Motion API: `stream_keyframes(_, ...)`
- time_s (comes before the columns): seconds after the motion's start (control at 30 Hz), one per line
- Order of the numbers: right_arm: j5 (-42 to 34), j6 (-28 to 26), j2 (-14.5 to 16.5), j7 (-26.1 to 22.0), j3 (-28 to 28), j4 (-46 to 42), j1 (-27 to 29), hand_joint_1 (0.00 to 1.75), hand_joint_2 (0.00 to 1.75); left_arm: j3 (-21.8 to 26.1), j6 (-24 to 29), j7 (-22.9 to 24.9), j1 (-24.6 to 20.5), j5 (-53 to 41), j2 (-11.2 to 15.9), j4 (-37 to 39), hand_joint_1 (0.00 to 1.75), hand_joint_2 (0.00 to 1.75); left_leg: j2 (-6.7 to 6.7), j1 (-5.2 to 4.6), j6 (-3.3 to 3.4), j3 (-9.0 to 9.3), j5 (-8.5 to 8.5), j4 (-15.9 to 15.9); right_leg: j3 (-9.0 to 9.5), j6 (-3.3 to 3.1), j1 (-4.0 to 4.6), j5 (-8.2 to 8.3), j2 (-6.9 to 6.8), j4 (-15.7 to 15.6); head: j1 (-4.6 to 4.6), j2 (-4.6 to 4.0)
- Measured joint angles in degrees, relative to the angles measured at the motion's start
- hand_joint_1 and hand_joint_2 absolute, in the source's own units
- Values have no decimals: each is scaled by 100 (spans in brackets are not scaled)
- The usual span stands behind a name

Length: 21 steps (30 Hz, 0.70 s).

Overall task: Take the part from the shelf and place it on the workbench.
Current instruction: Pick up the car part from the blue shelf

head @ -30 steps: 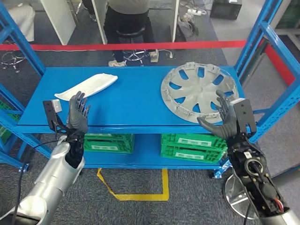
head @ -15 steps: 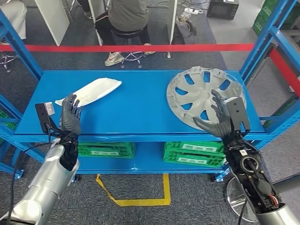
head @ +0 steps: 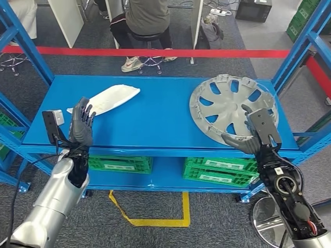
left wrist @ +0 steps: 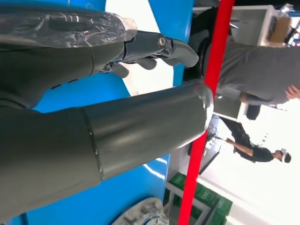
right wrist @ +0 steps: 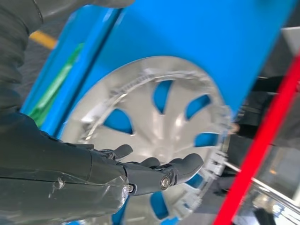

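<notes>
Reaching toward the silver spoked plastic wheel cover, the right hand has its fingers spread and holds nothing, its palm turned inward at the cover's near rim; the right wrist view shows the fingers hovering over the spokes, and I cannot tell whether they touch. Over the last second the whole scene has shifted in the head view, so the camera has moved, yet the right hand now overlaps the cover's front edge more than before, which suggests it is closing in for the pick. The left hand stays raised with fingers apart and empty at the front edge of the blue metal shelf, just beside the long white curved panel. The cover lies flat on the shelf's right end, not yet lifted. Beyond the red tape barrier a person sits on a stool. Taking the cover is the step in hand; carrying it to the workbench remains.
</notes>
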Motion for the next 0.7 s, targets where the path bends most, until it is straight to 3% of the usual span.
stream_keyframes(0.4, 710, 1402, -598, 1602, -40, -41, -115, 0, 175, 6, -70, 507, 375, -158, 86, -1020, 0, 0, 1, 1, -12, 20, 17, -44, -3, 2, 2, 2, 1, 5, -37, 0)
stream_keyframes(0.7, 1307, 2032, -861, 1851, 5, -72, -450, 0, 175, 62, -72, 592, 513, -216, 91, -1394, 0, 0, 1, 2, -14, 25, 19, -50, -3, 0, 3, 0, 1, 6, -43, 1)
